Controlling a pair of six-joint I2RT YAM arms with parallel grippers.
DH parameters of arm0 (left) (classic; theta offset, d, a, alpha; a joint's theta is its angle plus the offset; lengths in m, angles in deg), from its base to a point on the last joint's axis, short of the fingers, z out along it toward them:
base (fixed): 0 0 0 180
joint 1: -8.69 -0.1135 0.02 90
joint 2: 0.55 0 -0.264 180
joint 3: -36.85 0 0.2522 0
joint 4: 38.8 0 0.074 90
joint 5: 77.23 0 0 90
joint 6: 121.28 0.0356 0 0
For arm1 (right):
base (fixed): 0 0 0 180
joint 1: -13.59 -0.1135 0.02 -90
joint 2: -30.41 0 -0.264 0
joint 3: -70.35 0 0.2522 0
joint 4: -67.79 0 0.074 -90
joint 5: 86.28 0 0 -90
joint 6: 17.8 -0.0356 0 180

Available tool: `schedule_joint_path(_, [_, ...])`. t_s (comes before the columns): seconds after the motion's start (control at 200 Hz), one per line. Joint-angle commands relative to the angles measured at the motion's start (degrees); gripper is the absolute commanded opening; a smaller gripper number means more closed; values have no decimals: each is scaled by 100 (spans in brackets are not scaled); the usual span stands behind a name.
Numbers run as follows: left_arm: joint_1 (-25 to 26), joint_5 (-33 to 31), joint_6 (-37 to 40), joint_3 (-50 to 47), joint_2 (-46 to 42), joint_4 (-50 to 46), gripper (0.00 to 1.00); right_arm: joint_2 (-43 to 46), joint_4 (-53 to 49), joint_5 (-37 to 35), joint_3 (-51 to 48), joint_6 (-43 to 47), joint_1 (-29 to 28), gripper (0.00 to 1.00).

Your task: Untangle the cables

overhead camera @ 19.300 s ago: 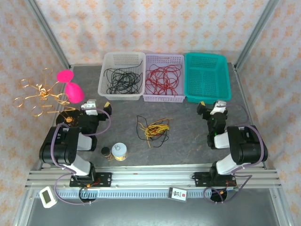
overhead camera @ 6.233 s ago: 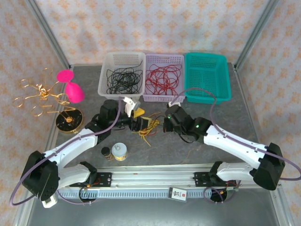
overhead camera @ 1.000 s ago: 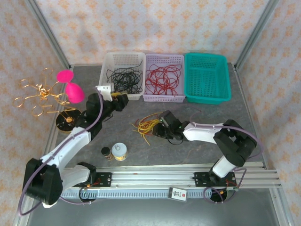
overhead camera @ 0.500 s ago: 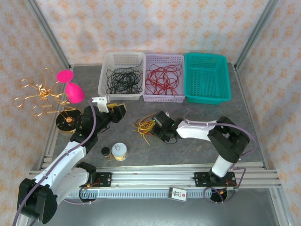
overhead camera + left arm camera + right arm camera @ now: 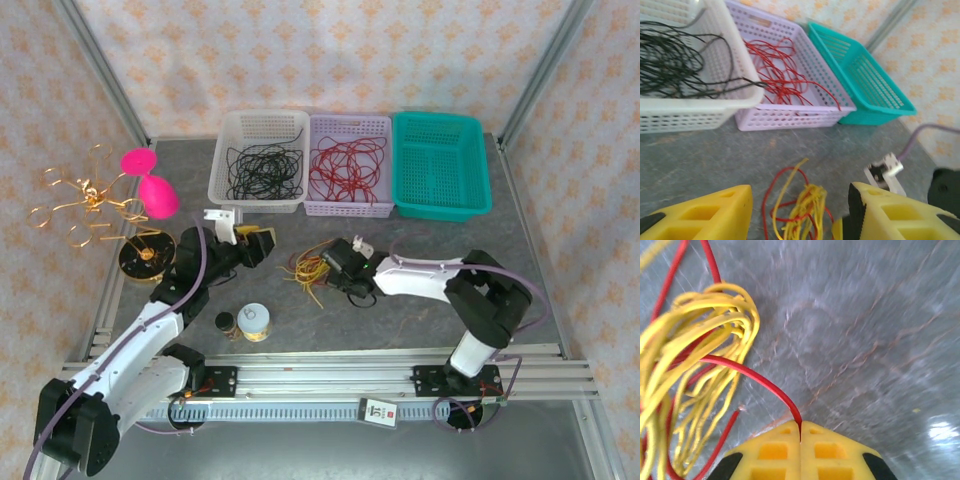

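Since half a second back the right pincer (image 5: pixel 800 432) has snapped closed. Its yellow plastic fingers are pressed flat together with one glossy red strand pinched in the seam, clear as day in the right wrist view. That strand arcs up and left into the cables (image 5: pixel 695 365), a loose bundle of thin, shiny yellow wires with red ones threaded through. They lie on the grey, marbled counter (image 5: pixel 865 340). The bundle runs off the left edge of that frame, so part of it is cut off.

From the top camera the cables (image 5: pixel 315 268) sit mid-frame, with the right pincer (image 5: pixel 337 262) at their right edge. The strands there are plainly yellow, with a few red ones among them. The left pincer (image 5: pixel 258 243) hangs just left of the bundle, partly open. In its own wrist view the chunky yellow fingers (image 5: pixel 705 215) are cropped by the bottom edge, and the wires show low centre between them, a bit blurry.

Across the top of that view, side by side: a white perforated plastic basket (image 5: pixel 680 117) of black wire, a lilac one (image 5: pixel 790 117) of red wire and a teal one (image 5: pixel 875 90).
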Motion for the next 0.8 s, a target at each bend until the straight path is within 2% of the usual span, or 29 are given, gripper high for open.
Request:
schedule_joint_path(0.0, [190,693,188,-68,1,196,55,591,-531,-959,371,904,30,0])
schedule_joint_path(0.155, [609,1284,378,47,425,645,55,1141,-751,-701,688,2266,29,0])
schedule_joint_path(0.275, [736,2445,305,181,980,1563,52,1393,-1230,-348,1182,3298,30,0])
schedule_joint_path(0.43, [754,2860,269,590,1662,2213,51,1668,-1698,-248,1715,3893,29,0])
schedule_joint_path(0.521, [750,2807,341,877,1958,2106,51,1841,-1687,-274,1721,3841,65,0])
schedule_joint_path(0.626, [749,2513,411,1036,2040,1529,42,1756,-2025,-1,1607,3283,380,0])
schedule_joint_path(0.696, [757,2445,347,811,1897,1610,42,1690,-2020,391,1225,2782,600,10])
schedule_joint_path(0.796, [758,2294,468,693,1707,1325,42,1635,-1343,919,481,2236,651,22])
